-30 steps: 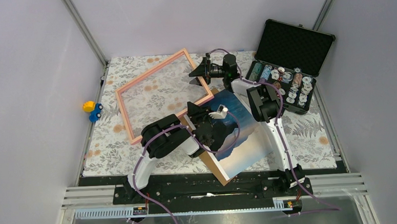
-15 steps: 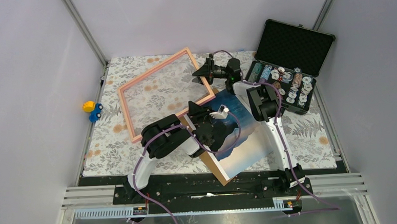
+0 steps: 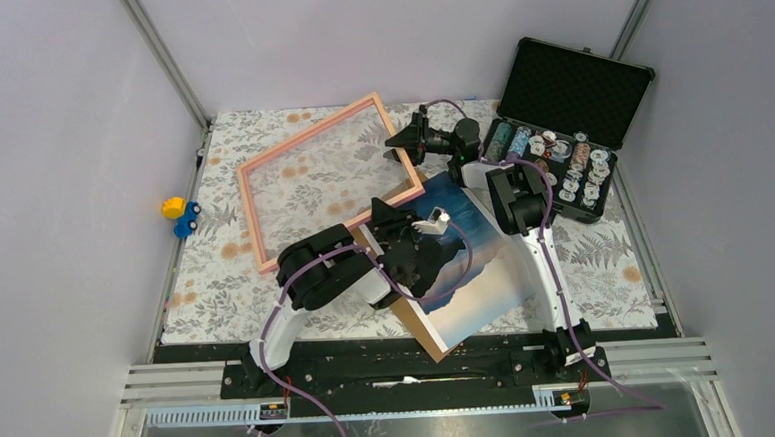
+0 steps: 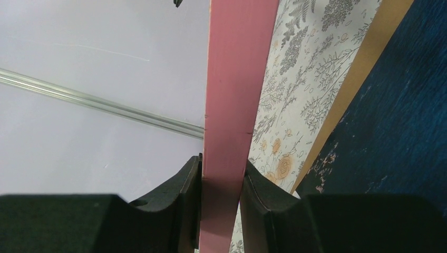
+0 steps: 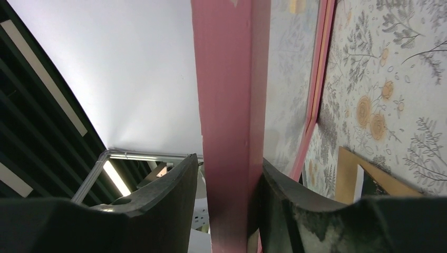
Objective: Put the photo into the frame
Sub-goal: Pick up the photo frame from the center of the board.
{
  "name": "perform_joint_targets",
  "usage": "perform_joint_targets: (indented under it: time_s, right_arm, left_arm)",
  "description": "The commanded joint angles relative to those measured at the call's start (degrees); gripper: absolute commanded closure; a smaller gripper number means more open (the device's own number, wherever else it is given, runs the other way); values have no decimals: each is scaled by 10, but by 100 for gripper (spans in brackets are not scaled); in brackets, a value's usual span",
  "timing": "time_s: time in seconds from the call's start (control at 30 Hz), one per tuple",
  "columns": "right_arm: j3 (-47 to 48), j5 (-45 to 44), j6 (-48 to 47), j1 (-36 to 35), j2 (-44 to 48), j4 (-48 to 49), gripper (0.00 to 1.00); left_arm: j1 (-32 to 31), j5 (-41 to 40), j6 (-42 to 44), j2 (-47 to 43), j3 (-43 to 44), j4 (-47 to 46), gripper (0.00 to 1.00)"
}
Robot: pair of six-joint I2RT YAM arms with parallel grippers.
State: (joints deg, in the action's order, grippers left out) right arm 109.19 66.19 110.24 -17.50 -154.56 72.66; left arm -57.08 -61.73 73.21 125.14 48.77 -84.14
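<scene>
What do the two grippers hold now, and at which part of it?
Only the left gripper holds the frame: it clamps its near rail by the right corner, the right gripper is part open around its right side rail.

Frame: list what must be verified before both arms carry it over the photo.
1. Left gripper shut on a rail of the frame: ok.
2. Right gripper shut on the adjoining rail: not ok, it is still part open around it.
3. Photo face up on the backing board: ok.
4. Photo uncovered from above: not ok, the left arm hangs over its left part.
5. Frame's far-left edge lifted off the table: cannot tell.
</scene>
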Motion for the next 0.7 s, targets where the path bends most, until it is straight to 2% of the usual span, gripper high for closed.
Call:
perform_joint_targets:
  time_s: [0.0, 0.07, 0.2, 0.33, 0.4, 0.53, 0.6, 0.67]
  right_arm:
    - [0, -33, -8, 23, 27, 50, 52]
    - [4, -33, -9, 23, 28, 47, 54]
    - [-4, -32, -25, 23, 39, 30, 55]
    - [5, -31, -11, 22, 30, 41, 55]
    - [8, -30, -9, 21, 29, 43, 55]
    - [16, -29, -6, 19, 28, 44, 55]
    - [17, -28, -5, 20, 27, 44, 54]
    - [18, -27, -3, 19, 26, 45, 54]
  left_arm:
    - [1, -39, -47, 13, 3, -72, 89]
    - [0, -40, -49, 13, 2, -71, 87]
    - [-4, -45, -54, 15, 0, -68, 73]
    - [-10, -41, -96, -6, -8, -13, 41]
    - [-12, -37, -134, -21, -11, 35, 33]
    - [-20, -20, -204, -53, -20, 126, 26]
    - [-29, -15, -223, -69, -28, 151, 14]
    - [-42, -11, -234, -89, -39, 168, 9]
